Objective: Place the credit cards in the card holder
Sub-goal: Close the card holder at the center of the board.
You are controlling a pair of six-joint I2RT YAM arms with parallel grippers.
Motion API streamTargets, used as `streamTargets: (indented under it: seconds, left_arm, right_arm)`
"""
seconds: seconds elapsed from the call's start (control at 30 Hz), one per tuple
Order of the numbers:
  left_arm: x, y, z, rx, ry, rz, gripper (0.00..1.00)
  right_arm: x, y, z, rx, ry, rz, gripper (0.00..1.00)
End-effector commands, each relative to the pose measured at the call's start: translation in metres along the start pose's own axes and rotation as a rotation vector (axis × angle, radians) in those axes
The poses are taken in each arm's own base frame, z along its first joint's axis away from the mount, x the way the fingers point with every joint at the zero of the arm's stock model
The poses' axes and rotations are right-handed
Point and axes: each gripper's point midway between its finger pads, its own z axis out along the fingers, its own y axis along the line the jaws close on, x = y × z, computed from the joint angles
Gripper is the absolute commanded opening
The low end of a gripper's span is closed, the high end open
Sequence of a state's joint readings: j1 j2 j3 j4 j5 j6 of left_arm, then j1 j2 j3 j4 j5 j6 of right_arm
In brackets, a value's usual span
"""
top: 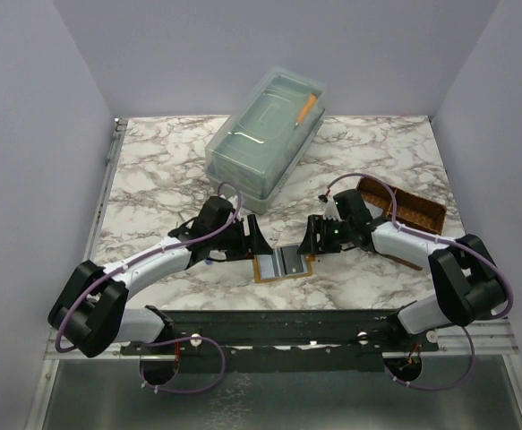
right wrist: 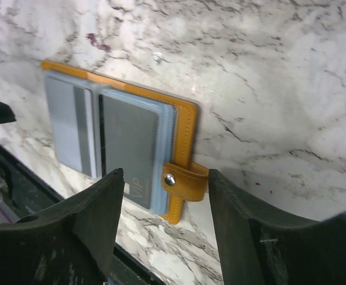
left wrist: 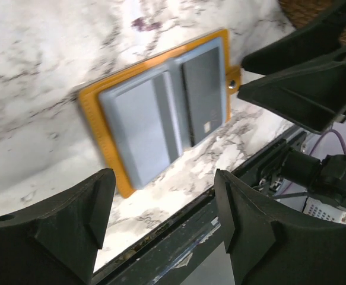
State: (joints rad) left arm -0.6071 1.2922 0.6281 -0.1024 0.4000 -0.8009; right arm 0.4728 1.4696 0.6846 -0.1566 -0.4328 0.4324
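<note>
Marble table (top: 153,179) carries the open holder (top: 283,262) flat near its front edge, between the left gripper (top: 254,242) and right gripper (top: 313,239), both spread, empty. A grey card (right wrist: 128,136) sits in one panel, lettering partly behind a finger (right wrist: 83,225); other cards can't be made out. Right arm (top: 404,240) overlaps the tray (top: 417,213); a clear box (top: 265,139) stands behind.
</note>
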Motion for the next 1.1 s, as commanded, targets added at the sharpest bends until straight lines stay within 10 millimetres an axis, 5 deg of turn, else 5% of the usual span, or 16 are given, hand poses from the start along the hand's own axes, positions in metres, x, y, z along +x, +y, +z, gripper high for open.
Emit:
streamTargets:
  seconds: [0.0, 0.3, 0.5, 0.8, 1.07]
  left_arm:
    - [0.004, 0.027, 0.001, -0.089, -0.009, -0.085, 0.74]
    - [0.010, 0.047, 0.009, -0.162, -0.004, -0.142, 0.70]
    - [0.016, 0.055, 0.012, -0.180, 0.007, -0.160, 0.68]
    - [0.022, 0.047, 0.022, -0.041, 0.036, -0.225, 0.74]
    - [-0.007, 0.002, 0.008, 0.111, -0.044, -0.155, 0.71]
  right_arm:
    - [0.007, -0.018, -0.002, 0.174, 0.015, 0.013, 0.62]
    - [0.023, -0.047, 0.001, 0.397, 0.008, 0.070, 0.40]
    - [0.022, -0.023, 0.006, 0.227, -0.063, 0.104, 0.00]
    - [0.028, 0.003, 0.017, 0.037, -0.059, 0.137, 0.00]
    - [0.033, 0.011, 0.024, -0.029, -0.030, 0.140, 0.00]
